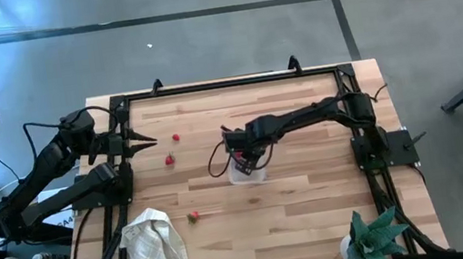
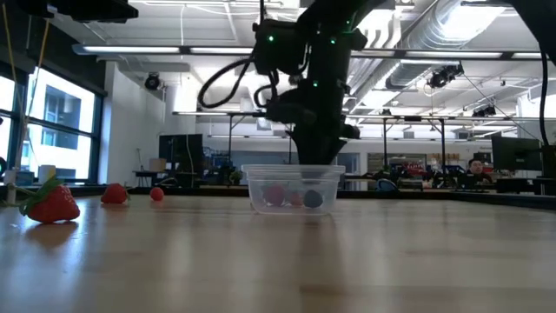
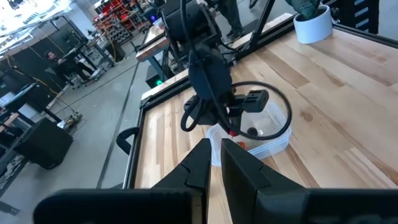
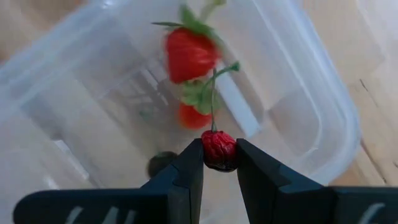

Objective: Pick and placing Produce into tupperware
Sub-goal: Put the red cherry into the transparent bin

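- My right end effector [image 4: 219, 163] hangs directly over the tupperware [image 1: 247, 174], clenched on a small dark-red piece of produce [image 4: 218, 149] with a thin green stem.
- Already inside the tupperware: two red strawberries [image 4: 189, 54] and one dark round piece [image 4: 161, 163].
- Three red pieces [image 1: 193, 216] lie out on the surface [image 1: 300, 220], so by my reckoning the job is about half done.
- My left end effector [image 1: 149, 142] waits at the surface's left edge, clenched on nothing.
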Action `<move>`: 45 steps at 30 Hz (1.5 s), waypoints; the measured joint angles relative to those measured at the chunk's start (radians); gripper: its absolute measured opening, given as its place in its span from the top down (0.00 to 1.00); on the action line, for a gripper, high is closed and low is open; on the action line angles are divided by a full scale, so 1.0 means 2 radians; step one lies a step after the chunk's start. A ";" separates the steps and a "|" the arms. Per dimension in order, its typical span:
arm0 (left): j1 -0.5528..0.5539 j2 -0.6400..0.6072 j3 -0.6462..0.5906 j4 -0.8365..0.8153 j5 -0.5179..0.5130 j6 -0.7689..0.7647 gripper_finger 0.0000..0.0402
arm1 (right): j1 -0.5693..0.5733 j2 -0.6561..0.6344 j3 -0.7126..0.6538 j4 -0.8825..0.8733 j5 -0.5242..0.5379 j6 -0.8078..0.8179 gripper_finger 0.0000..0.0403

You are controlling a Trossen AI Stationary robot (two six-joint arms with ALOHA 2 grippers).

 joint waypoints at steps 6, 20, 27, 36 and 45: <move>0.000 0.000 0.000 0.000 0.000 0.000 0.93 | -0.013 0.000 -0.010 0.014 -0.004 0.008 0.82; 0.000 0.000 0.000 0.000 0.000 0.000 0.93 | -0.025 0.007 -0.010 0.032 -0.019 0.007 0.82; 0.000 0.000 0.000 0.000 0.000 0.000 0.93 | -0.025 0.011 -0.010 0.027 -0.024 0.004 0.82; 0.000 0.000 0.000 0.000 0.000 0.000 0.93 | -0.024 0.021 -0.010 0.023 -0.029 -0.008 0.82; 0.000 0.000 0.000 0.000 0.000 0.000 0.93 | -0.022 0.021 -0.010 0.022 -0.030 -0.015 0.79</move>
